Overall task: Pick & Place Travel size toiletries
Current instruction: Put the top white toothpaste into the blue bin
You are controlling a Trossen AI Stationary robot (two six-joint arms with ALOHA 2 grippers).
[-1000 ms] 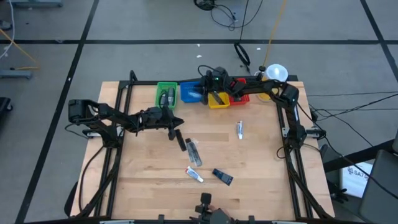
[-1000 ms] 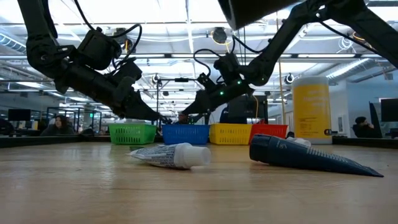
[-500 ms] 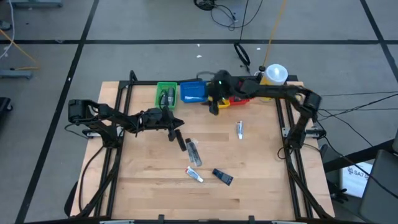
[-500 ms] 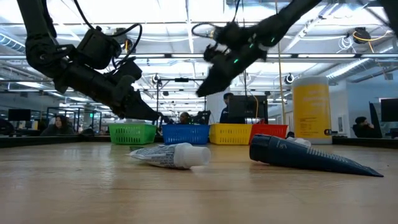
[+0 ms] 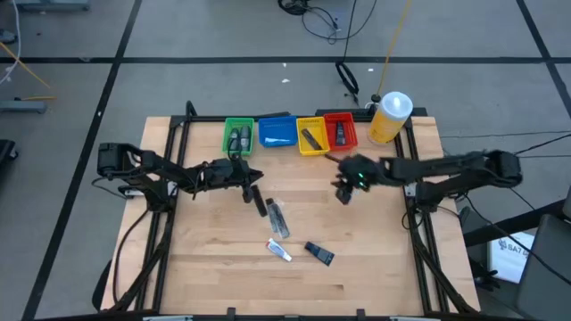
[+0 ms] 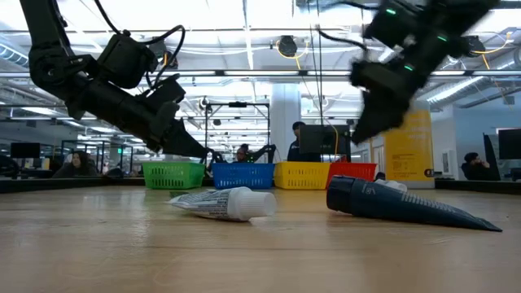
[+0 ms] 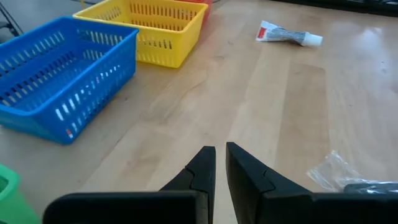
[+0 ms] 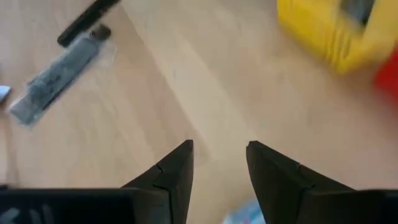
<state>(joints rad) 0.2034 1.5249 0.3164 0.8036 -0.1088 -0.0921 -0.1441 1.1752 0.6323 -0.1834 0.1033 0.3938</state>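
Travel size toiletries lie loose on the wooden table: a black tube [image 5: 260,205], a clear sachet [image 5: 278,219], a white tube [image 5: 279,251] and a dark tube [image 5: 319,254]. Another white tube [image 7: 289,35] lies toward the right, under my right gripper [image 5: 343,189] in the high view. That gripper hovers open with nothing between its fingers [image 8: 221,149]. My left gripper [image 5: 252,187] hangs shut and empty just left of the black tube, above the wood [image 7: 221,152]. Dark items lie in the green bin [image 5: 238,136] and the yellow bin [image 5: 310,135].
Along the far edge stand the green, blue [image 5: 277,132], yellow and red [image 5: 340,131] bins in a row, with a big yellow bottle [image 5: 390,116] at their right. Black frame rails run down both table sides. Bare wood shows between the loose items and the bins.
My right gripper has swung fast from over the blue bin toward the table's near and right side, rolling as it went, and now hangs over the white tube at mid-right. A dark item shows in the yellow bin.
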